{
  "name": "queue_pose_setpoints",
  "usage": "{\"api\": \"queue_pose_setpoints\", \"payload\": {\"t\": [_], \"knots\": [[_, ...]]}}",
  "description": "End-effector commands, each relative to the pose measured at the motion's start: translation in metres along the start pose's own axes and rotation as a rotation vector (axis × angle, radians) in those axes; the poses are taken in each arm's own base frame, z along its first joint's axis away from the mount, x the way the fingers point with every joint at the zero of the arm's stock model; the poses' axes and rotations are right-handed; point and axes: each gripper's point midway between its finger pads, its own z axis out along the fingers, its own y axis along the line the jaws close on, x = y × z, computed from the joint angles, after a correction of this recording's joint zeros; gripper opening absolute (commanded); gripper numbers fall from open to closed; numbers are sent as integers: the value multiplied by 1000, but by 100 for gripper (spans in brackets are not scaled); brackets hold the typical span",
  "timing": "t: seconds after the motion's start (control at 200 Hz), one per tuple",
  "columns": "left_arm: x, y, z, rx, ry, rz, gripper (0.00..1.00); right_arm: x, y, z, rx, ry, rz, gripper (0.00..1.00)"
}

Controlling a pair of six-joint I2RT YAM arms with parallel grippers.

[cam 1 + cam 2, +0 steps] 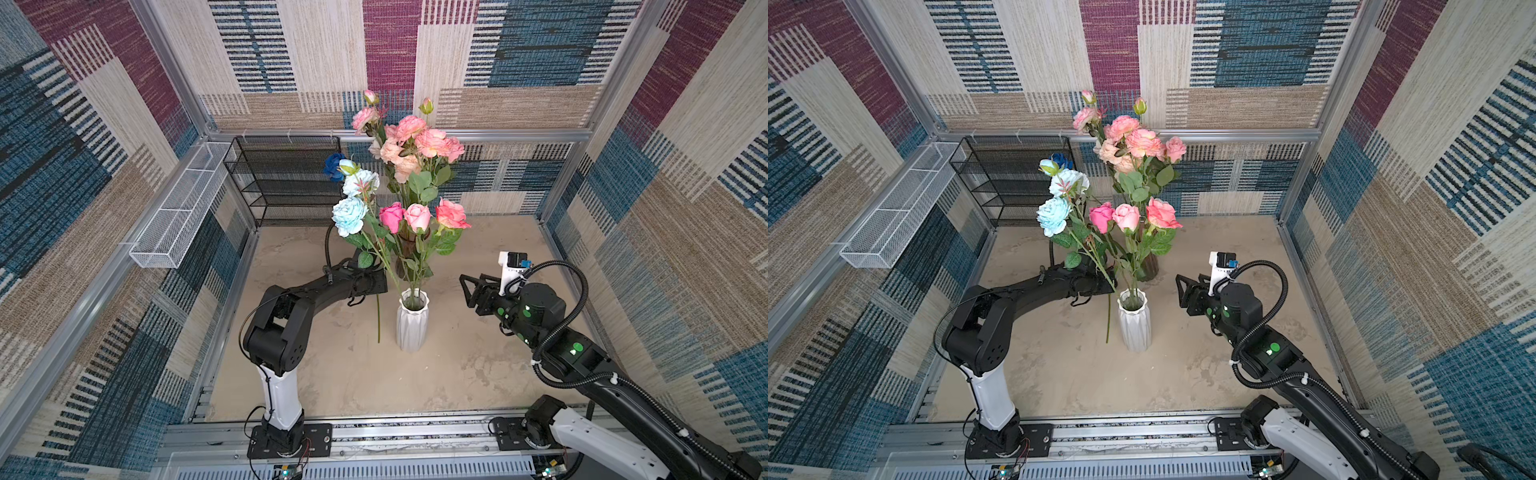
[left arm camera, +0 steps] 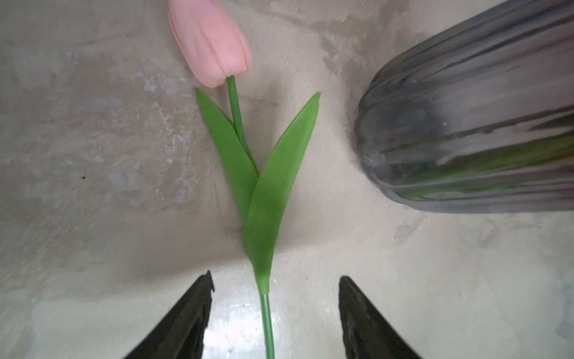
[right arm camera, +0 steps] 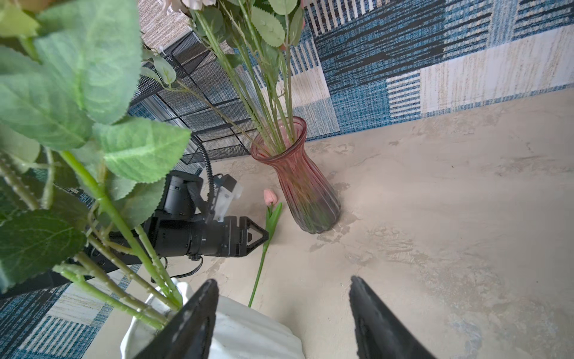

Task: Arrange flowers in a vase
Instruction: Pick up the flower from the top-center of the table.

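Though ungripped, tulip [image 2: 264,202] within left gripper [image 2: 275,276]

walls [image 1: 324,50]: patchwork carpet | floor [image 1: 478,365]: mottled beige | furniture: black mesh shelf [image 1: 286,178], white mesh basket [image 1: 178,212]

In the wrist view, only two fingertips [image 2: 192,314] of the left gripper [image 2: 275,276] are showing. In both top views the left arm [image 1: 332,286] and leaves [image 1: 365,259] are covering it. The tulip [image 2: 264,202] is running off frame both ahead of and behind those tips. The glass vase [image 2: 466,124] beside it is blurring and cropping out. The white vase [image 3: 248,329] is cropping out under the right gripper [image 3: 284,279], with one finger overlapping its rim.
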Motion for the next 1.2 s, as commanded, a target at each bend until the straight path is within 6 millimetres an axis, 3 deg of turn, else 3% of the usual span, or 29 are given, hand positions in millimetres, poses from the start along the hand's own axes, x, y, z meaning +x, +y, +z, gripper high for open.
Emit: {"api": "queue_pose_setpoints", "payload": {"t": [0.0, 0.08, 0.195, 0.356, 0.706, 0.811, 0.987, 1.197], "knots": [[2, 17, 6, -134, 11, 68, 66, -1, 0, -3, -6, -2, 15, 69], [2, 14, 13, -153, 22, 92, 60, -2, 0, -5, -6, -6, 16, 69], [10, 19, 24, -188, 62, 92, 41, -5, 1, -9, -12, -17, 21, 70], [23, 30, 36, -236, 130, 85, 33, -9, 2, -13, -15, -29, 22, 70], [23, 65, 15, -269, 98, 4, 14, -14, 8, -12, -35, -39, 22, 72], [19, 70, -1, -256, 48, -21, 10, -15, 8, -10, -36, -39, 20, 72], [11, 69, -47, -225, -55, -59, 7, -17, 8, -11, -36, -49, 23, 72], [11, 68, -125, -158, -179, -95, 4, -20, 10, -12, -40, -59, 25, 72]]}}
